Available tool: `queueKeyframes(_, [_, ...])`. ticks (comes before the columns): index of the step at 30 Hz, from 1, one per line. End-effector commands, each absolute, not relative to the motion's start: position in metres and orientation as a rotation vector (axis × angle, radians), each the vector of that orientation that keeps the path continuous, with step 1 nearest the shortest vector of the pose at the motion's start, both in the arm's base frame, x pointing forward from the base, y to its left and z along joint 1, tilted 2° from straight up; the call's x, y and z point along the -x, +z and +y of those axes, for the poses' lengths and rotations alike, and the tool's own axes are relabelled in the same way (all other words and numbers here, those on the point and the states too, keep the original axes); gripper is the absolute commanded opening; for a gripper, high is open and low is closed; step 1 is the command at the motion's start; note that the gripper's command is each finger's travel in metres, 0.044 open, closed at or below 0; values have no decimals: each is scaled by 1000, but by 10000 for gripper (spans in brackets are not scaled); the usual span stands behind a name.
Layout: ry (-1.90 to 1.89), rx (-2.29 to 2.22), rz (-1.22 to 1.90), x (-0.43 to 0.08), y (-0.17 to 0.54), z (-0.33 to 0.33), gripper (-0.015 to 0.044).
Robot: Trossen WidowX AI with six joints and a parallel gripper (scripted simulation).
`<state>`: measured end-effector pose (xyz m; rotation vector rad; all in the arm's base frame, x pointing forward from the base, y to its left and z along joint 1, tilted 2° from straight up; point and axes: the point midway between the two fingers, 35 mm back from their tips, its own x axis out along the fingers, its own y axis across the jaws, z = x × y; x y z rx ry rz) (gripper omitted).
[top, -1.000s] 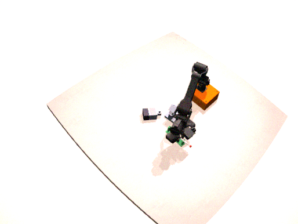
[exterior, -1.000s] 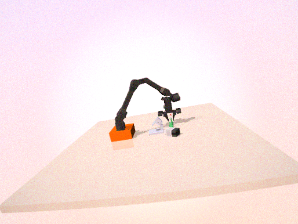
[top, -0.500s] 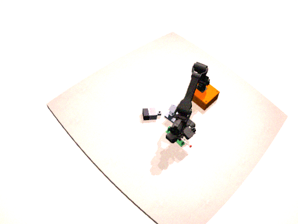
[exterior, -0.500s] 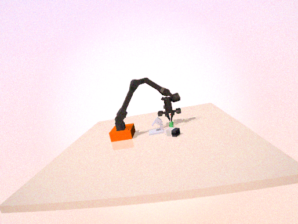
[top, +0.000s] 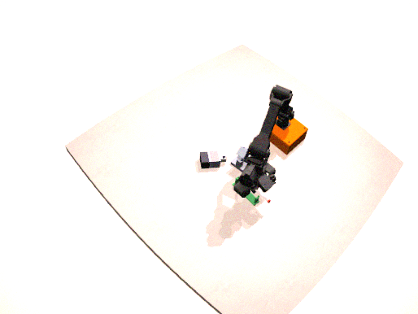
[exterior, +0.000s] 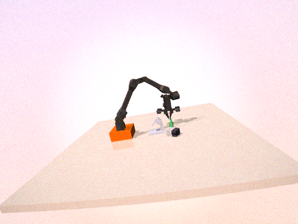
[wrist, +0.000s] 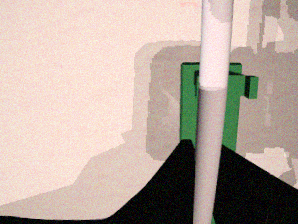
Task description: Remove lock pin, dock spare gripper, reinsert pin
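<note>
The lock pin point(top: 268, 201) point(wrist: 215, 55) is a pale rod with a red end, over the green cradle point(top: 252, 198) point(exterior: 171, 124) point(wrist: 187, 110). My gripper point(top: 254, 190) point(exterior: 169, 118) point(wrist: 196, 149) points down over the cradle and is shut on the pin, a black finger on each side. Whether the pin touches the cradle is unclear. The light grey mount point(top: 242, 153) point(exterior: 156, 132) stands between the cradle and the arm's base; its socket is too small to make out. The spare gripper point(top: 210, 159) point(exterior: 175, 132), a white and black block with a small dark end, lies beside the mount.
The arm's orange base point(top: 289, 134) point(exterior: 122, 134) stands at the back right in the top view. The arm reaches over the mount's side. The mount and the spare gripper are close to the cradle. The table's edges point(exterior: 174, 197) are well away.
</note>
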<state>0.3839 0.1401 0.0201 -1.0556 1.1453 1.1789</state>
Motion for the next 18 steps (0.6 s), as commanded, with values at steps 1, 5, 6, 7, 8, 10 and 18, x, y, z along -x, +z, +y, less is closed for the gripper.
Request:
queueKeyframes(1, [1177, 1057, 1141, -384, 29, 140, 0])
queueKeyframes(5, [1182, 1054, 1151, -383, 25, 140, 0])
queueKeyframes(6, [1182, 1054, 1151, -383, 25, 140, 0])
queueKeyframes(7, [1182, 1054, 1151, -383, 25, 140, 0])
queueKeyframes(8, [1182, 1054, 1151, -383, 25, 140, 0])
queueKeyframes(10, [1182, 1054, 1151, -383, 25, 140, 0])
queueKeyframes(18, [1182, 1058, 1150, -385, 31, 120, 0])
